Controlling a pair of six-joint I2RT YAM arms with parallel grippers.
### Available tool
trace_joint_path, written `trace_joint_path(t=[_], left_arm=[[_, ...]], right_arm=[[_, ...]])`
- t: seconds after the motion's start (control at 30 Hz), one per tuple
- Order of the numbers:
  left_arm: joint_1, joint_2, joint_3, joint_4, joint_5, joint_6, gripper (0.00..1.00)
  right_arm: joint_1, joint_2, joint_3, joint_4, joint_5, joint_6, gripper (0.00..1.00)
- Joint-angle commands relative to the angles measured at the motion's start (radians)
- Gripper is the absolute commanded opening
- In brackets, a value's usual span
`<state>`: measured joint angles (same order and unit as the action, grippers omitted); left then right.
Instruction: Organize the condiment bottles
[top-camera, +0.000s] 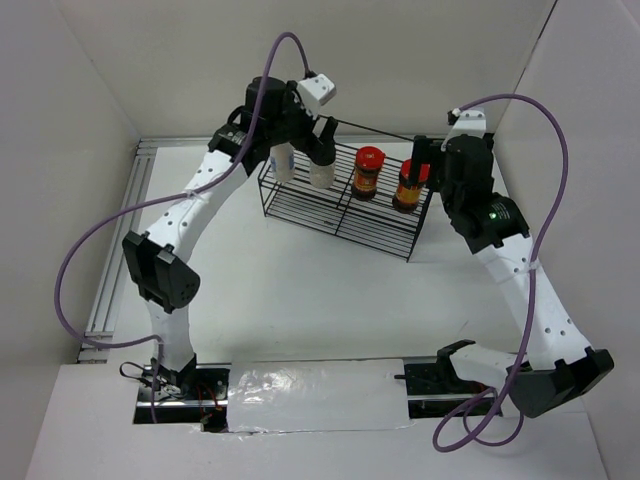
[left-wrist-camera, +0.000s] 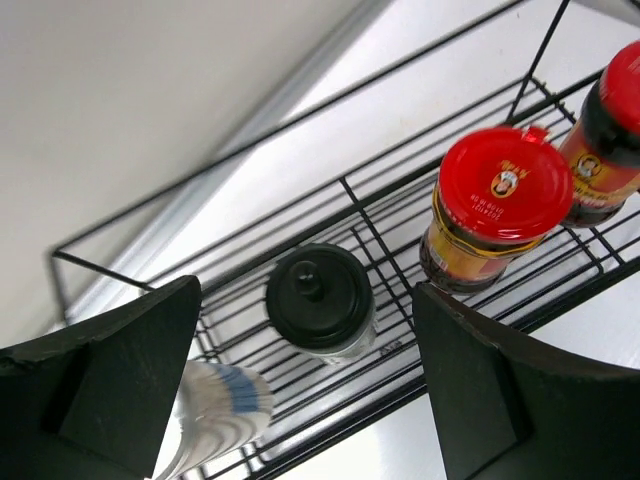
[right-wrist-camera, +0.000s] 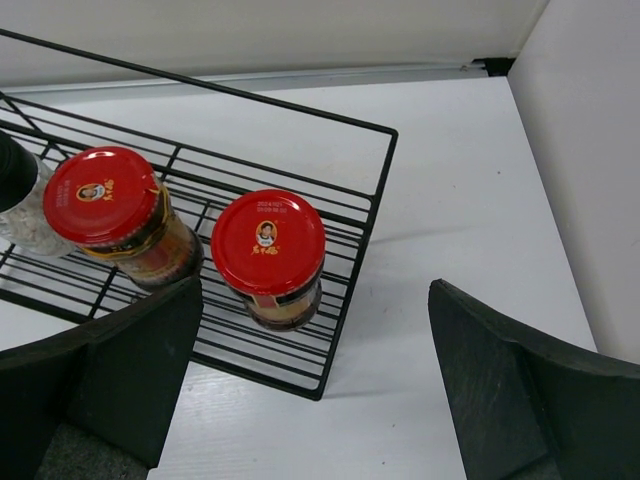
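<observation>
A black wire rack (top-camera: 345, 215) holds all four bottles in a row. From left to right they are a white cylinder (top-camera: 283, 162), a pale bottle with a black cap (top-camera: 321, 173) and two brown jars with red lids (top-camera: 368, 170) (top-camera: 408, 186). My left gripper (top-camera: 318, 135) hovers open and empty above the black-capped bottle (left-wrist-camera: 320, 298). The white cylinder (left-wrist-camera: 215, 410) is blurred beside its left finger (left-wrist-camera: 120, 375). My right gripper (top-camera: 423, 158) is open and empty above the rack's right end, just right of the right jar (right-wrist-camera: 268, 245). The other jar (right-wrist-camera: 102, 200) stands to its left.
An aluminium rail (top-camera: 118, 250) runs along the table's left side. White walls close in at the back and both sides. A shiny plastic sheet (top-camera: 320, 395) lies between the arm bases. Bare table (right-wrist-camera: 470, 180) lies right of the rack.
</observation>
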<state>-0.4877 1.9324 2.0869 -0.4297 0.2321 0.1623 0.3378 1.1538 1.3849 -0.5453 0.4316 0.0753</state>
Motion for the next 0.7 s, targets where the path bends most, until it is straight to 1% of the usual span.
trace_joint_path(t=[0.0,0.07,0.17,0.23,0.33,0.37,0.43,0.47,0.53,0.57,0.6,0.63,0.67], left_arm=[[0.000,-0.102,0.088,-0.017,-0.017,0.045,0.99],[0.001,-0.121,0.117,-0.053,-0.023,0.072,0.99],[0.006,-0.165,0.111,-0.075,-0.013,0.100,0.99],[0.008,-0.184,0.111,-0.092,-0.008,0.095,0.99],[0.043,-0.228,0.098,-0.145,0.015,0.071,0.99],[0.091,-0.242,0.078,-0.173,0.041,0.063,0.99],[0.153,-0.292,0.036,-0.184,0.042,0.042,0.99],[0.234,-0.340,-0.040,-0.173,0.039,0.034,0.99],[0.334,-0.383,-0.126,-0.164,0.058,0.008,0.99],[0.433,-0.419,-0.211,-0.165,0.090,0.000,0.99],[0.483,-0.435,-0.252,-0.165,0.108,-0.015,0.99],[0.542,-0.452,-0.336,-0.164,0.130,-0.020,0.99],[0.631,-0.485,-0.382,-0.162,0.151,-0.026,0.99]], right_arm=[[-0.035,-0.017,0.034,-0.034,-0.005,0.038,1.00],[-0.052,-0.008,0.039,-0.061,-0.002,0.060,1.00],[-0.089,-0.005,0.039,-0.079,-0.028,0.075,1.00],[-0.109,-0.005,0.035,-0.074,-0.063,0.081,1.00],[-0.141,0.003,0.063,-0.105,-0.044,0.101,1.00],[-0.154,0.004,0.077,-0.117,-0.028,0.119,1.00],[-0.198,0.014,0.088,-0.175,0.015,0.141,1.00],[-0.216,0.017,0.083,-0.194,0.060,0.171,1.00],[-0.279,0.001,0.063,-0.229,0.081,0.193,1.00],[-0.302,-0.005,0.022,-0.229,0.062,0.198,1.00],[-0.318,-0.025,0.000,-0.228,0.050,0.199,1.00],[-0.360,-0.034,-0.023,-0.228,0.033,0.204,1.00],[-0.370,-0.040,-0.067,-0.229,0.000,0.214,1.00]])
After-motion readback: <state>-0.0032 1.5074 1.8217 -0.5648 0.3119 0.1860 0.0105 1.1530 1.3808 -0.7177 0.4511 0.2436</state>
